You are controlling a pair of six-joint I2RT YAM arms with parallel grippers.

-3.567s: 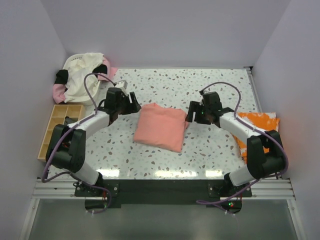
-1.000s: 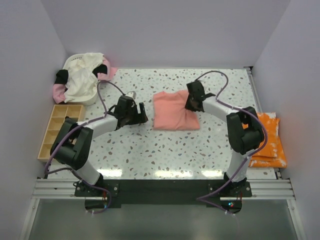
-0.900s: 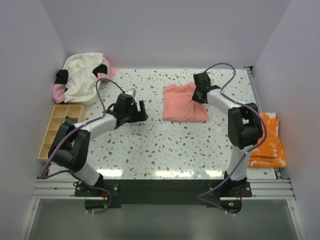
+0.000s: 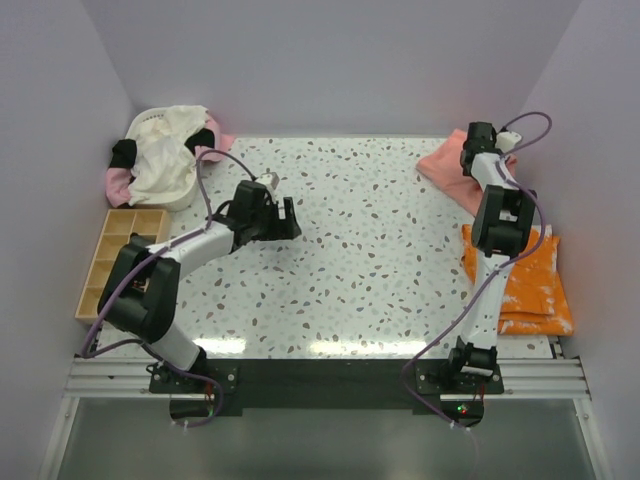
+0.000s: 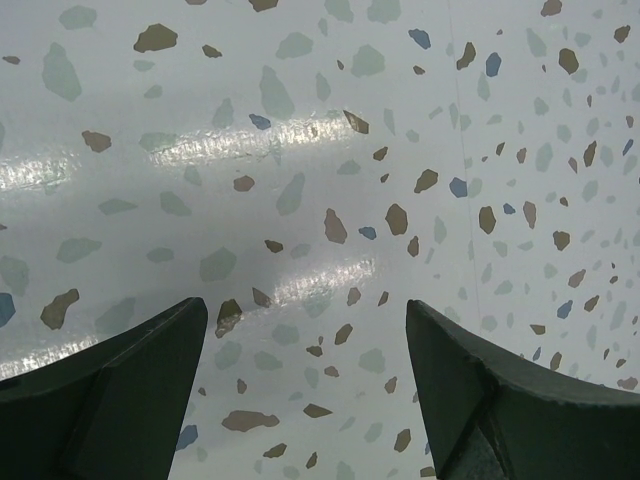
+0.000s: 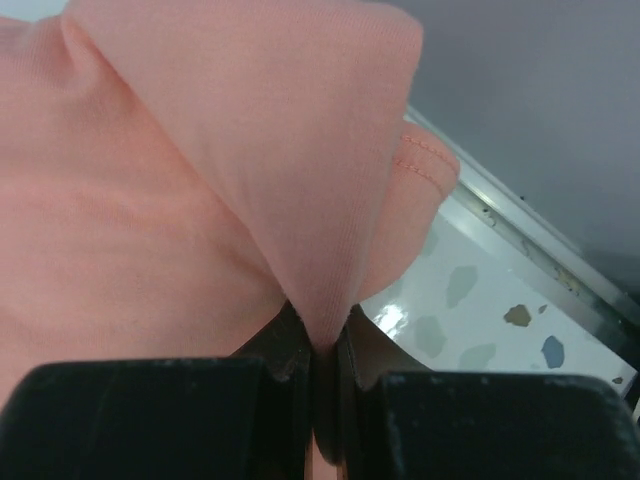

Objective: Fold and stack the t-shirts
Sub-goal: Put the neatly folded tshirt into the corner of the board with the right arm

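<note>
**Salmon t-shirt sitting at far-right tabletop corner**

Top view is showing it bunched, long axis running diagonally, beyond the orange t-shirt. Grip detail is only showing in the right wrist view: right gripper is clamping a fold of the salmon cloth, jaws tight. Left gripper is hanging over speckled tabletop, fingers spread, holding nothing.

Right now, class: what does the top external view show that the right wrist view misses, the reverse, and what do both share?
Only top external: the left end effector, the orange t-shirt, the heaped cream and pink t-shirts, a wooden tray. Only right wrist: the right end effector shut on a fold of the salmon-pink t-shirt, and a stitched hem. Both: that t-shirt and the speckled table.
</note>
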